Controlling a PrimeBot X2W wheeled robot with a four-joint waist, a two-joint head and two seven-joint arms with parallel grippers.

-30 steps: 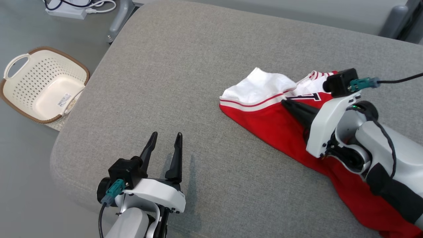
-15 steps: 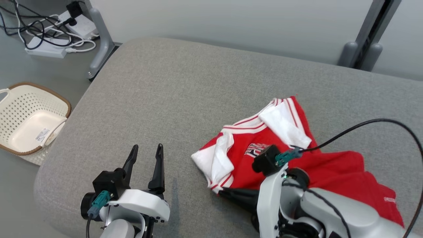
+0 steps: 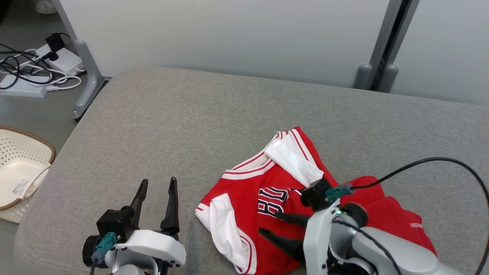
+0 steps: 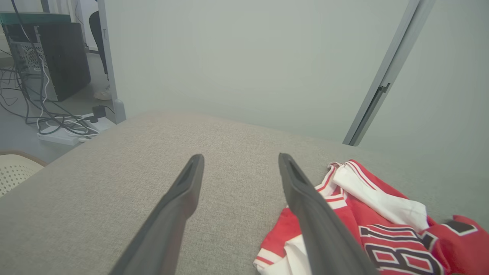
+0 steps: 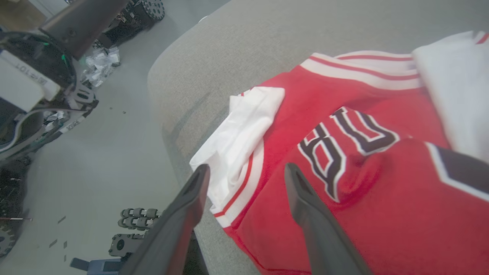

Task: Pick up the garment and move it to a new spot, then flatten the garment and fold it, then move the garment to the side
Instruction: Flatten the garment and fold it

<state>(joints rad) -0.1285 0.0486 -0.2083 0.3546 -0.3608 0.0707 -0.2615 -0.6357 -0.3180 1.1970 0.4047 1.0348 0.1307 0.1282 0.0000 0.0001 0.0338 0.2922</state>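
Grey woven fabric covers the broad padded table [image 3: 183, 114], with a pale wall panel behind it and a cream perforated plastic basket [image 3: 19, 172] on the floor off its left edge. Well to the right of that basket, the red short-sleeved jersey with white trim and dark lettering [image 3: 244, 187] lies crumpled on the pad, its two white sleeves folded over onto the red body. The left gripper [image 3: 158, 180] hovers between basket and jersey, fingers spread and empty. The right gripper [image 3: 267, 222] sits low over the jersey on the side away from the basket, its fingers parted with nothing pinched between them, so the cloth looks let go. Judging by this, the flattening is what's in hand. To do it well, each gripper should take a single layer at an outer edge, the left at the trimmed edge nearest the basket, the right at the opposite one, then draw apart low and evenly so the folded-over white parts unroll rather than bunch
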